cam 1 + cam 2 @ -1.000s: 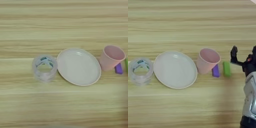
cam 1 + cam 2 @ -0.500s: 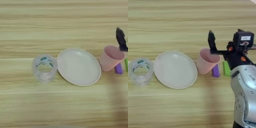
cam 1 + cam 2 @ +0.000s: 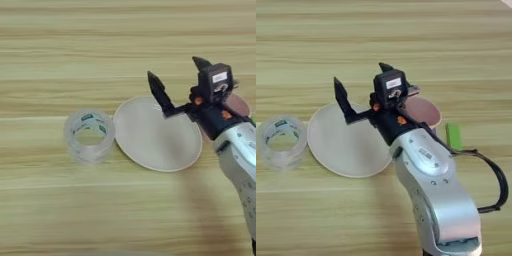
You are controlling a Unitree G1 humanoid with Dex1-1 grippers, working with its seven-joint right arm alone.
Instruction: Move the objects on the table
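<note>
A wide clear tape roll with green print inside stands at the left of the wooden table. A pale round plate lies just to its right, nothing on it. My right gripper hovers over the plate's far right part, open, its two black fingers spread wide with nothing between them. The silver forearm rises from the bottom edge. A small bright-green block lies to the right of the arm.
A pink cup stands right of the plate, partly hidden behind my wrist. Bare wood stretches across the far side and along the near edge at the left.
My arm has swung left from the right edge, past the pink cup, to above the plate. Tape roll, plate, cup and green block lie where they were.
</note>
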